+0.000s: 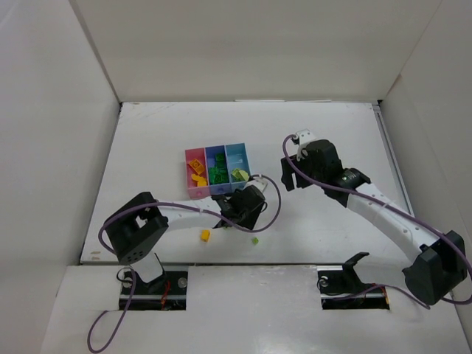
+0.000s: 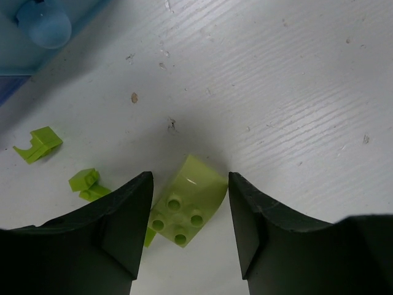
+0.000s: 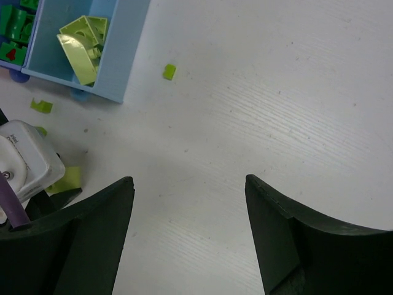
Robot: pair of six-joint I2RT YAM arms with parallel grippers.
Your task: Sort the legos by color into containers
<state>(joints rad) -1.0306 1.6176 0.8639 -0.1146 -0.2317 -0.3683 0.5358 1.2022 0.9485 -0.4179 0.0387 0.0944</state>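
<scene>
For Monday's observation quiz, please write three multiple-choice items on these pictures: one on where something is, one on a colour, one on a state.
1. Where is the pale lime curved plastic brick?
A. inside a bin
B. between the fingers of the left gripper
C. on top of an arm

2. What colour are the bricks in the pink plastic bin?
A. orange-yellow
B. dark green
C. pale lime

3. How is the right gripper?
A. shut on a brick
B. open and empty
C. shut and empty

Answers:
1. B: the left wrist view shows dark fingers flanking it.
2. A: the top view shows only orange-yellow pieces there.
3. B: its fingers stand apart with nothing between them.
</scene>
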